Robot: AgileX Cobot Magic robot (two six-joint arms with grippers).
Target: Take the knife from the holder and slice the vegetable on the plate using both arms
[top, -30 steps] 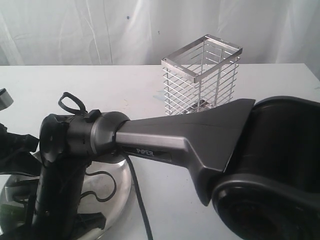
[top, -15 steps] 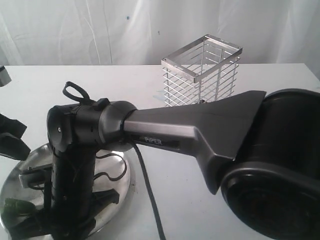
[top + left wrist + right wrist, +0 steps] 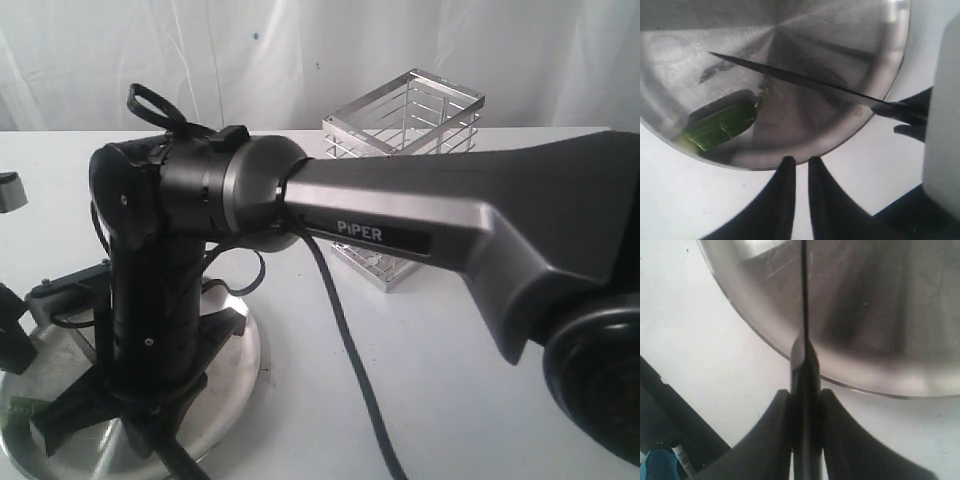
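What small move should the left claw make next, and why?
Probably ease the left claw in over the plate to pin the vegetable: it holds nothing, hanging off the rim, while the knife in the right claw is poised over the plate beside the loose vegetable.

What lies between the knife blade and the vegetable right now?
Nothing but bare plate: the left wrist view shows a gap between knife and vegetable.

place: probably a robotics lab | cues: white cloth backdrop [image 3: 300, 50], white table [image 3: 450, 400], PiPER arm [image 3: 420, 215]
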